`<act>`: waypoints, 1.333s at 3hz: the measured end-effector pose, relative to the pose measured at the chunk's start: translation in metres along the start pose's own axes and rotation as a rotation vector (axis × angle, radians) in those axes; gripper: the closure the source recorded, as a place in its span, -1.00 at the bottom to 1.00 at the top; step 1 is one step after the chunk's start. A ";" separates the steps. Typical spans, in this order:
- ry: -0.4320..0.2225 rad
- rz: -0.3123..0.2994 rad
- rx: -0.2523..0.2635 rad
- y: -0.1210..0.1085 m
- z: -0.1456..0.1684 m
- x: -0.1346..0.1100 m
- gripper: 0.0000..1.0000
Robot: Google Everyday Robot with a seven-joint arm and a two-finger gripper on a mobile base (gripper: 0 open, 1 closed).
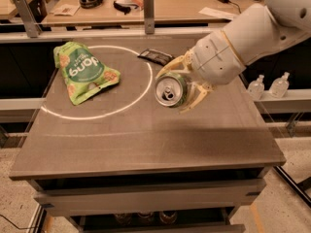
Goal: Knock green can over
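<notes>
The gripper (176, 91), jaws closed on the tilted can (169, 88), fills the mid-right counter (146, 144). The bag (85, 72) blocks far left and a dark packet (155, 56) the far middle. The near side lies open.
</notes>
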State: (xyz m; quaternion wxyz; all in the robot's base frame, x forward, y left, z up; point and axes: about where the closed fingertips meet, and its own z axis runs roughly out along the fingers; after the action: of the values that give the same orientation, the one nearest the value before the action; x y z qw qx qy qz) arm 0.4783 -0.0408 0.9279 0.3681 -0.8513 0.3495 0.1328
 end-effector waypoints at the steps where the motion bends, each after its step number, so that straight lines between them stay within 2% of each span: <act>1: 0.155 -0.153 -0.038 0.010 0.000 0.013 1.00; 2: 0.306 -0.281 -0.015 0.022 0.003 0.028 1.00; 3: 0.394 -0.352 0.015 0.029 0.013 0.046 1.00; 4: 0.423 -0.378 -0.013 0.038 0.024 0.063 1.00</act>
State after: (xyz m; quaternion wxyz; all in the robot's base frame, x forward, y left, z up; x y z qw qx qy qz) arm 0.4984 -0.0733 0.8610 0.2998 -0.9125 0.2530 -0.1165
